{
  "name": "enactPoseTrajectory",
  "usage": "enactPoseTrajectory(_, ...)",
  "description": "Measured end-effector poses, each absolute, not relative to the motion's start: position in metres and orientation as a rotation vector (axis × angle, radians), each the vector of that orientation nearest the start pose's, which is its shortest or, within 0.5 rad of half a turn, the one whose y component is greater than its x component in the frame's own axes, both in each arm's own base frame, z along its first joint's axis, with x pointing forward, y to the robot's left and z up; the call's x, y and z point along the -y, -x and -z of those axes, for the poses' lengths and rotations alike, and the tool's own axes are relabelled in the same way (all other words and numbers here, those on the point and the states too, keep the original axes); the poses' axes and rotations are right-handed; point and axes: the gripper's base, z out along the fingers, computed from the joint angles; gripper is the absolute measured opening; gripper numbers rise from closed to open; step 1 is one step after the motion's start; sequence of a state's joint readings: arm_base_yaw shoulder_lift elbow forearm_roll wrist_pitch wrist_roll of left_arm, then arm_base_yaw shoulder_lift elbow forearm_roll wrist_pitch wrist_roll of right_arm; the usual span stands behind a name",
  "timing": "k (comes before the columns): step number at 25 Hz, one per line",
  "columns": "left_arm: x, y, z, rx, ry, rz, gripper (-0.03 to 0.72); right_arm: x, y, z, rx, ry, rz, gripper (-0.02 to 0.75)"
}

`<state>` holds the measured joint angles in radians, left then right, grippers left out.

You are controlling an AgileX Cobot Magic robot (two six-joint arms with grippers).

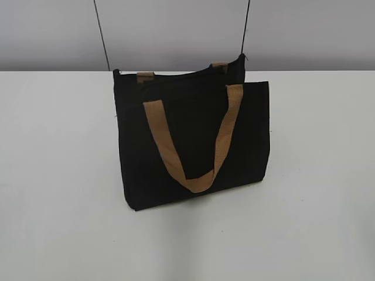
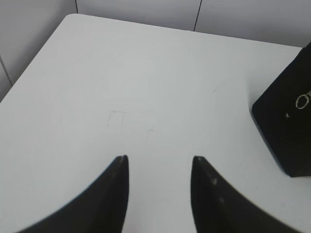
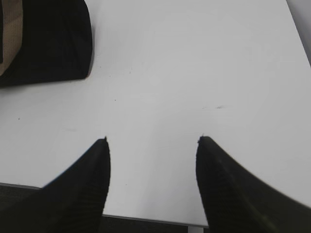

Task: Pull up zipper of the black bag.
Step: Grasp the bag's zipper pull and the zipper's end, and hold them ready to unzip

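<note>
The black bag (image 1: pixel 193 137) stands upright on the white table (image 1: pixel 58 175), its front tan strap handle (image 1: pixel 196 143) hanging down in a loop. The zipper runs along its top edge (image 1: pixel 176 76), which gapes open towards the right. In the left wrist view the bag's end (image 2: pixel 286 126) shows at the right edge with a small silver ring pull (image 2: pixel 302 101) on it. My left gripper (image 2: pixel 159 158) is open and empty over bare table, left of the bag. My right gripper (image 3: pixel 153 140) is open and empty near the table's front edge, with the bag's corner (image 3: pixel 53 43) up left. Neither gripper shows in the exterior view.
A grey wall (image 1: pixel 176 29) with two thin dark seams rises behind the table. The table's far left corner (image 2: pixel 70 17) shows in the left wrist view. The table's front edge (image 3: pixel 146 219) lies just below my right gripper.
</note>
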<state>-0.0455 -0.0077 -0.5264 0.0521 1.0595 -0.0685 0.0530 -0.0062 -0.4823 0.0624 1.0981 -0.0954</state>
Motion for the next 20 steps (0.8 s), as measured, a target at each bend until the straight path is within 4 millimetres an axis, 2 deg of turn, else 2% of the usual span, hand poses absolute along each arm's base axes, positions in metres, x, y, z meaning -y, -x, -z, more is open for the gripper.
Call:
enactPoseTrajectory(3,-0.001,0.003,-0.293,-1.995,-0.025,0.023,0.309,-0.005,0.006,-0.269,-2.086,0.159,-0.05,0.442)
enactPoseTrajectory(6,0.005,-0.008,-0.31,-1.919,-0.117,0.046,0.308,-0.005,0.006,-0.269,-2.086,0.158,-0.05,0.442)
enactPoseTrajectory(13,0.012,-0.048,-0.336,-1.735,-0.16,0.12,0.307,-0.005,0.006,-0.269,-2.086,0.159,-0.05,0.442)
enactPoseTrajectory(20,0.026,-0.101,-0.338,-1.743,-0.227,0.192,0.307,-0.005,0.006,-0.269,-2.086,0.158,-0.05,0.442)
